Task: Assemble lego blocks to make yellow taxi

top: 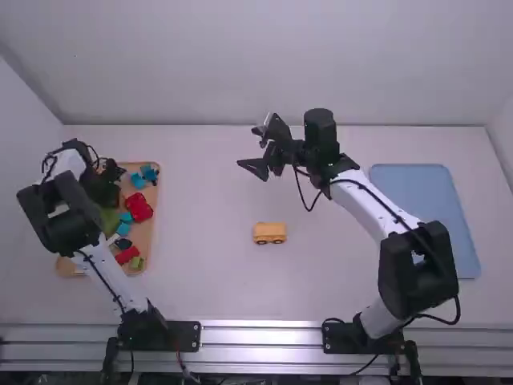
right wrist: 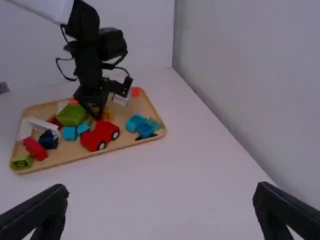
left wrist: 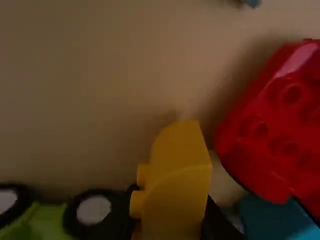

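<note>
Lifting the yellow block (left wrist: pixel 175 187), apparently pinched between the left fingers (left wrist: pixel 216 222), could snag the red block (left wrist: pixel 280 130) close beside if tilted; the wheeled base (top: pixel 270 232) sits nearer the right fingers (right wrist: pixel 40 212), spread wide and empty.

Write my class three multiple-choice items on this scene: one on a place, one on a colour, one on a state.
1. Where is the small wheeled toy?
a) wooden tray b) table c) blue tray

2. What colour is the block in the left pincer?
a) red b) green c) yellow

3. How is the right pincer?
a) open b) shut c) gripping a block

1 b: table surrounds the toy.
2 c: the gripped block shows yellow.
3 a: its fingers stand wide apart.
</note>
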Controlling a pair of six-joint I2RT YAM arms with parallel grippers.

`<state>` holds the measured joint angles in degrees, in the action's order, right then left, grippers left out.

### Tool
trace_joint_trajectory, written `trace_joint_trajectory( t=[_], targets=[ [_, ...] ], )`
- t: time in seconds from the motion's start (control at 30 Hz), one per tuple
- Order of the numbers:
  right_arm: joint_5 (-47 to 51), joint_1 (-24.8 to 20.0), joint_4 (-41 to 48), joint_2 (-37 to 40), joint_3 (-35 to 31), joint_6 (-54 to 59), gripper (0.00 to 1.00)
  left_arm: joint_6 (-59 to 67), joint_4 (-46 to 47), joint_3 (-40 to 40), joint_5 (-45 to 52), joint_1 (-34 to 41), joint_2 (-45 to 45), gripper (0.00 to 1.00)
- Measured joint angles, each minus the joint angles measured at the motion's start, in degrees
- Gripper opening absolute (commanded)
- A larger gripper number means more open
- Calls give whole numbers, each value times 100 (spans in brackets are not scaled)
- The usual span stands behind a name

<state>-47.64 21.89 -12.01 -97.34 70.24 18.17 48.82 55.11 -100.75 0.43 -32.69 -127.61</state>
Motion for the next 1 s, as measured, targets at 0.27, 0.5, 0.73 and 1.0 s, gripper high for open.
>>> trace_joint_trajectory(
  t=[0.27, 0.5, 0.73, 1.0],
  targets=[
    [0, -28, 2, 0, 0, -26, 99, -1021, 610, -1139, 94, 76, 234, 2],
    [-2, -256, -70, 0, -2, -516, 99, -1174, -651, 306, 313, 557, 2068, 2],
    [-55, -369, -61, 0, 0, -1130, 99, -852, -2935, 2640, 393, 1904, 4319, 2],
    [-417, -490, 785, 0, 4, -1283, 100, -479, -4970, 4411, 450, 4050, 5775, 2]
  ],
)
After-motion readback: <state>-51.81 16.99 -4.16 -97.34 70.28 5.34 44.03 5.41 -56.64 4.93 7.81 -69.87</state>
